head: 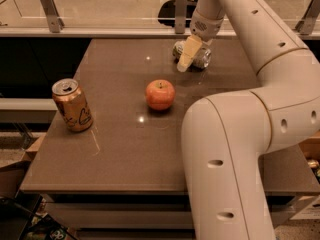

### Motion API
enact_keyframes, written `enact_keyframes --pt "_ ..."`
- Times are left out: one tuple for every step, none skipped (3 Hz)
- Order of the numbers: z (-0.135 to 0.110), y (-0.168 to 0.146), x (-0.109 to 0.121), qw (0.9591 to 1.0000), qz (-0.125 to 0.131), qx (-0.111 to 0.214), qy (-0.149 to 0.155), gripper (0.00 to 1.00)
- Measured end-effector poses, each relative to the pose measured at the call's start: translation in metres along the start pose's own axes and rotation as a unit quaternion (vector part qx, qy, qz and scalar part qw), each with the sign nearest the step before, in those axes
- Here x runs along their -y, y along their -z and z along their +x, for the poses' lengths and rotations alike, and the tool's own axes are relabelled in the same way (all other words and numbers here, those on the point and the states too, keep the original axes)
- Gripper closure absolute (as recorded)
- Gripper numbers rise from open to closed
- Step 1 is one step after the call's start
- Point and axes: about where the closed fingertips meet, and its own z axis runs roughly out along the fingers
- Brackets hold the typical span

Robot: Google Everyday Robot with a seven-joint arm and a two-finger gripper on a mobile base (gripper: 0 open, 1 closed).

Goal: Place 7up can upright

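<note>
— Where is the 7up can (204,59)?
— On the surface (115,149), at the far side and right of the middle, lying on its side. The gripper (187,59) is right at it, reaching in from above and behind and covering its left part.
— And the apple (160,94)?
— Near the middle of the surface, closer to the camera than the 7up can, a little to its left and apart from it.
— Anything else?
— A second can (72,105) stands upright near the left edge, well left of the apple. The arm (235,149) rises at the near right, in front of that side of the surface. A rail (100,32) runs behind the far edge.
</note>
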Motion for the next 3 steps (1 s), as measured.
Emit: enact_keyframes --pt "-0.014 -0.006 0.0 0.9999 0.008 -0.01 0.006 0.0" --pt "-0.028 -0.013 -0.002 0.9996 0.013 -0.017 0.019 0.17" --pt "-0.037 -0.017 0.005 0.9995 0.024 -0.003 0.019 0.41"
